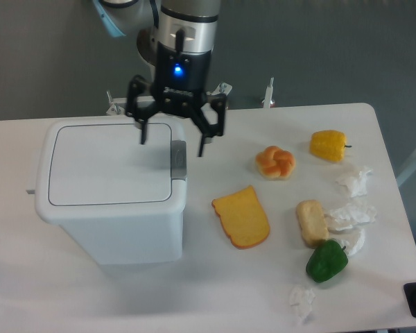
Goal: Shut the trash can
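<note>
The gripper [172,141] hung with fingers [143,129] spread, empty. Beneath them sat the trash can [111,201], lid flat; likely stiff, light plastic, best pressed near the latch [178,159].

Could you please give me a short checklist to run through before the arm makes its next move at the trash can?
1. Flat white hinged lid lies level on the large white rectangular plastic trash can: ok.
2. Small grey latch tab fully engaged: cannot tell.
3. Two-finger gripper open and holding nothing: ok.
4. Gripper raised off the lid, above the can's right edge: ok.
5. Nothing lying on the lid: ok.
6. Yellow cheese-like toy slice on the white table sits apart from the can: ok.
</note>
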Robot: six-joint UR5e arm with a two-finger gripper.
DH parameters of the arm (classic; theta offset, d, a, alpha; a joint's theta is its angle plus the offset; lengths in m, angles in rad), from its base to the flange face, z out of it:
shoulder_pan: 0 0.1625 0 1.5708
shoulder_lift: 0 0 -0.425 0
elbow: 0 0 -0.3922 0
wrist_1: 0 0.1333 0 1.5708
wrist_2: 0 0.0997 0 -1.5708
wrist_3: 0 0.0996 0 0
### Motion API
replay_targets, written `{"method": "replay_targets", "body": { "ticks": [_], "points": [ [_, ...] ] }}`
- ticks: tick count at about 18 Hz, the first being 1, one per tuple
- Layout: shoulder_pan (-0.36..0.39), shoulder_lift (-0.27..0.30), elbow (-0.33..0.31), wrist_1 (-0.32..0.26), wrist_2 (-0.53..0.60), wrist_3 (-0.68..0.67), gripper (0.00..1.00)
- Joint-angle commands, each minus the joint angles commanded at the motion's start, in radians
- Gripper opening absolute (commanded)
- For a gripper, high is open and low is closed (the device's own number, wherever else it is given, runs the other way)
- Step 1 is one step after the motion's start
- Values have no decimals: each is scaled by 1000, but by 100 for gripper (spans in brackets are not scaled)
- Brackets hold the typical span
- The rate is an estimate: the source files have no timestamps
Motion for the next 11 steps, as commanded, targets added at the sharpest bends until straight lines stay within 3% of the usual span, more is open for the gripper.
{"method": "replay_targets", "body": {
  "ticks": [3, 7, 11],
  "points": [
    [28, -3, -18, -11, 178, 66, 100],
    [139, 0, -49, -26, 192, 100, 100],
    [274, 18, -92, -41, 191, 236, 100]
  ]
}}
